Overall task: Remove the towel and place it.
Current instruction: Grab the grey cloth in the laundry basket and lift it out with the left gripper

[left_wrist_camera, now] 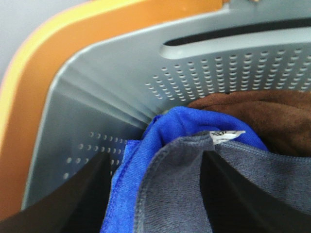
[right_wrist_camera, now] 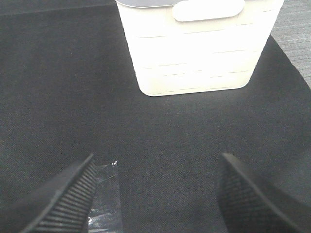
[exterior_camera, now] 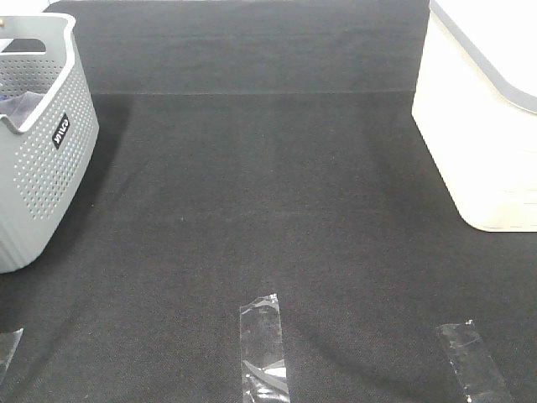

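dark fingers of the left gripper [left_wrist_camera: 155,155] crowd the near edge of the left wrist view, spread wide and open. they straddle a raised fold of the towel [left_wrist_camera: 175,194], one finger [left_wrist_camera: 73,194] on each side of it. whether the pads touch the cloth cannot be told. the towel is grey terry with a stitched hem and lies inside the grey perforated basket [left_wrist_camera: 121,82]. a bright blue cloth [left_wrist_camera: 194,121] wraps around the fold, between the towel and the basket wall. a small white label [left_wrist_camera: 226,136] pokes out where grey meets blue. a brown cloth [left_wrist_camera: 262,111] sits beyond them, against the wall with the handle slot. an orange surface [left_wrist_camera: 29,97] shows outside the basket.

seen from the right wrist, the right gripper [right_wrist_camera: 158,158] is also open, its ribbed fingers [right_wrist_camera: 63,194] wide apart above the black mat [right_wrist_camera: 155,121], holding nothing. a white bin [right_wrist_camera: 194,48] stands on the mat ahead of it. a strip of clear tape [right_wrist_camera: 104,194] lies just beside one finger.

from the high camera, the basket stands at about 9 o'clock, with a black label [exterior_camera: 61,132] on its side. the white bin is at about 2 o'clock, well apart from the basket. clear tape strips lie on the mat at 6 o'clock [exterior_camera: 264,348], 5 o'clock [exterior_camera: 470,361] and 7 o'clock [exterior_camera: 7,344].
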